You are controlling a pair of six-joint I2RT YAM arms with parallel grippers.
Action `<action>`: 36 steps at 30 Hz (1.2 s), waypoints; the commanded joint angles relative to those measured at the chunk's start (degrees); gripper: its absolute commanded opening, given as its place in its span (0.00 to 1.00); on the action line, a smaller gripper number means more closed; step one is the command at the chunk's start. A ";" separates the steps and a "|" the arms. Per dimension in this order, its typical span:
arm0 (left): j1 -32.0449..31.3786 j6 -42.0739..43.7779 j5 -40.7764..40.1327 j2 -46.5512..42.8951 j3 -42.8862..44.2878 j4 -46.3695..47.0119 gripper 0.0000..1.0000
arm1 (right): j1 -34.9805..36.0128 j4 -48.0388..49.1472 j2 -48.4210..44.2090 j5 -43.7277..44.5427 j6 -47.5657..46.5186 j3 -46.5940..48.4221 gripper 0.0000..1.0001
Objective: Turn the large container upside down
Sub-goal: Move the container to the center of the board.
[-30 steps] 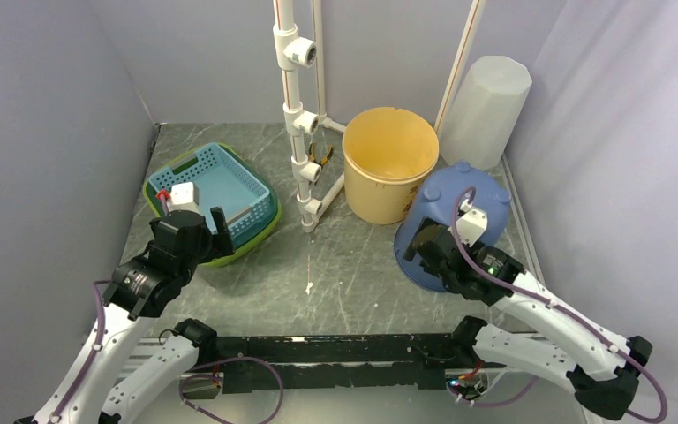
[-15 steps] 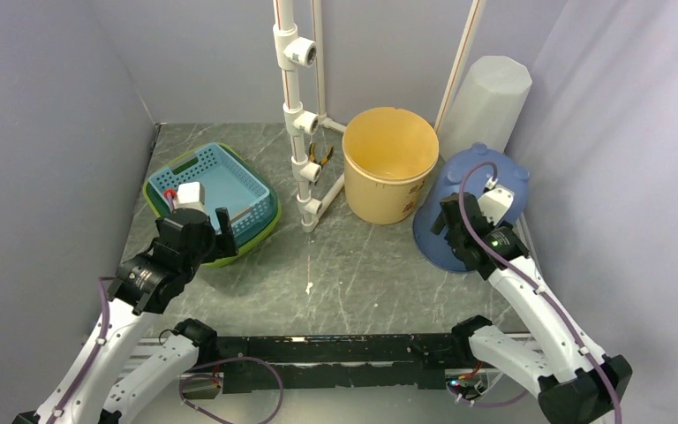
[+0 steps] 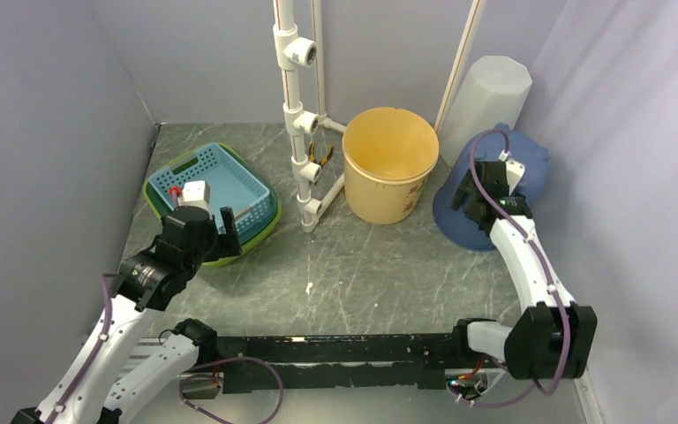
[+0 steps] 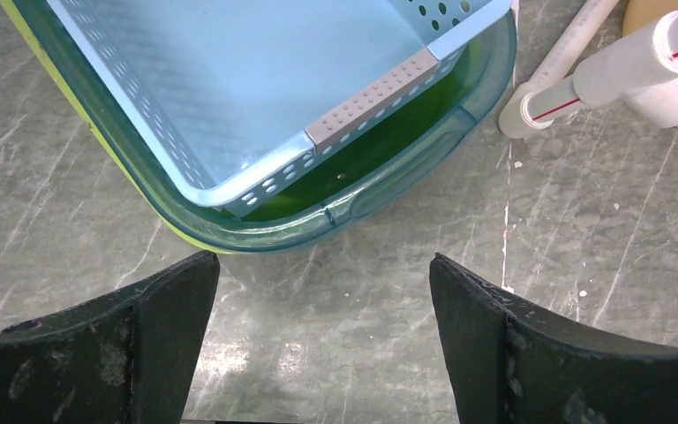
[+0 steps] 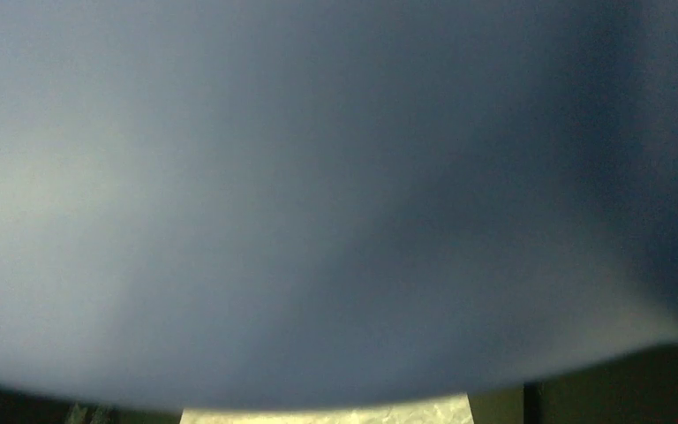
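The blue container, upside down near the tabletop's right edge, looks light, stiff, slick; its rim seems the surest hold; right fingers spread against it, left fingers spread, empty

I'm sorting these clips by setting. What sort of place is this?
Probably a lab booth for robot testing: plain lilac-grey walls box in a marbled grey tabletop, a white plastic pipe frame stands at the back, and props like a yellow plastic bucket and a blue perforated basket sit about.
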 commanded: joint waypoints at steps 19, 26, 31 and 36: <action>0.14 1.14 0.93 -1.05 -0.30 2.23 0.94 | -8.35 4.69 0.75 -14.94 -3.39 2.60 1.00; 0.23 1.39 1.48 -0.36 -0.26 2.45 0.94 | -8.27 10.25 -12.09 -34.63 5.86 -2.01 1.00; 0.18 1.53 1.84 0.05 -0.22 2.62 0.94 | -7.57 15.99 -14.64 -45.21 13.41 -2.87 1.00; 0.24 1.56 1.92 0.07 -0.31 2.79 0.94 | -4.74 18.54 -13.75 -43.04 17.11 -1.96 0.97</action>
